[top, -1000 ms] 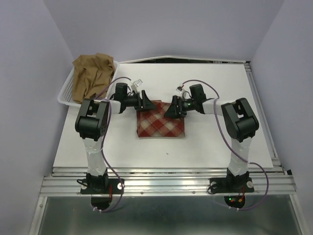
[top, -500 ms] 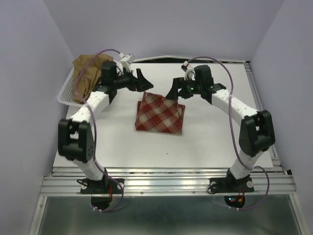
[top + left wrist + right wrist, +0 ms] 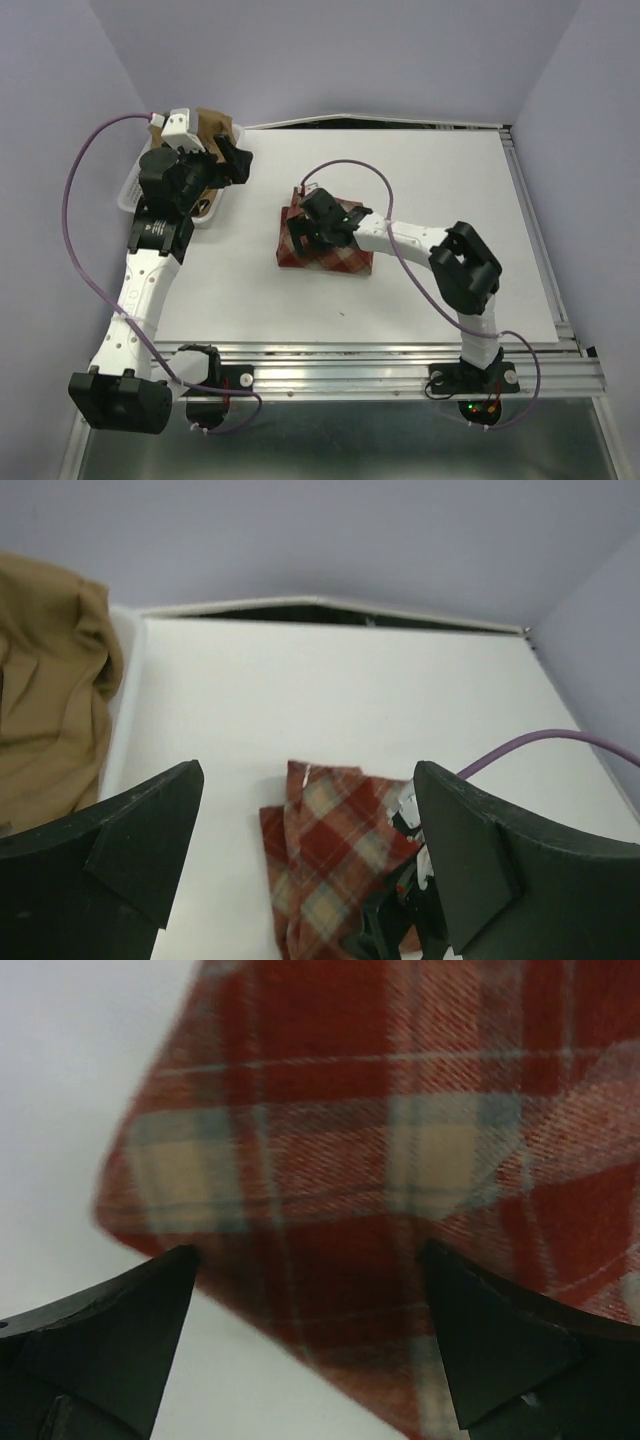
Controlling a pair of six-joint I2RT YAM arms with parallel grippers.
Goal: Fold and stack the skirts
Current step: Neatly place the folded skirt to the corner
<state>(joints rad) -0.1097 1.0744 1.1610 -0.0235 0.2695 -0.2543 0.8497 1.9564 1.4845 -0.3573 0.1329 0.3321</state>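
Note:
The red-and-cream plaid skirt (image 3: 345, 252) lies folded flat on the white table, also in the left wrist view as the plaid skirt (image 3: 325, 835). My right gripper (image 3: 300, 228) hovers open just above its left part; plaid cloth (image 3: 380, 1130) fills that wrist view, and nothing sits between the fingers (image 3: 110, 1325). The tan-brown skirt (image 3: 212, 124) is bunched in the basket at the far left, mostly hidden by my left arm; the tan skirt (image 3: 45, 690) shows clearly from the left wrist. My left gripper (image 3: 236, 160) is open and empty over the basket's right edge, pointing toward the plaid skirt.
The white mesh basket (image 3: 132, 192) stands at the table's far left corner. The white table (image 3: 440, 200) ends at a dark gap along the back wall. A purple cable (image 3: 345, 168) loops above the right arm.
Both grippers have let go of the plaid skirt's far edge and opened wide. The left arm swung away left to the basket. The right gripper moved left, low over the folded skirt.

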